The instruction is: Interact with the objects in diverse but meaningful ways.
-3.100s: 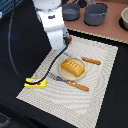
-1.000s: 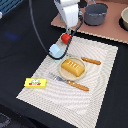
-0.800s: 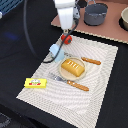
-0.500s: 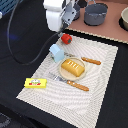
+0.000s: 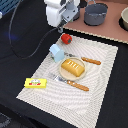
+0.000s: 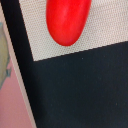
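Observation:
A red round fruit (image 5: 66,38) lies on the far corner of the woven placemat (image 5: 102,80), and it fills the wrist view as a red oval (image 6: 67,20) on the mat's edge. Just in front of it stands a pale blue-white carton (image 5: 56,51). The golden bread loaf (image 5: 73,67) rests on a small plate at the mat's middle. A flat yellow packet (image 5: 35,83) lies on the mat's corner at the exterior view's left. My gripper (image 5: 63,25) hangs above and behind the fruit, apart from it; its fingers are too blurred to read.
An orange-handled fork (image 5: 71,83) and knife (image 5: 90,61) flank the plate. A grey pot (image 5: 95,14) and part of a second one (image 5: 124,18) stand on the brown board (image 5: 112,31) behind the mat. A black cable (image 5: 22,45) loops over the dark table.
The arm has drawn back toward the far edge. The fruit stays on the mat's corner beside the carton.

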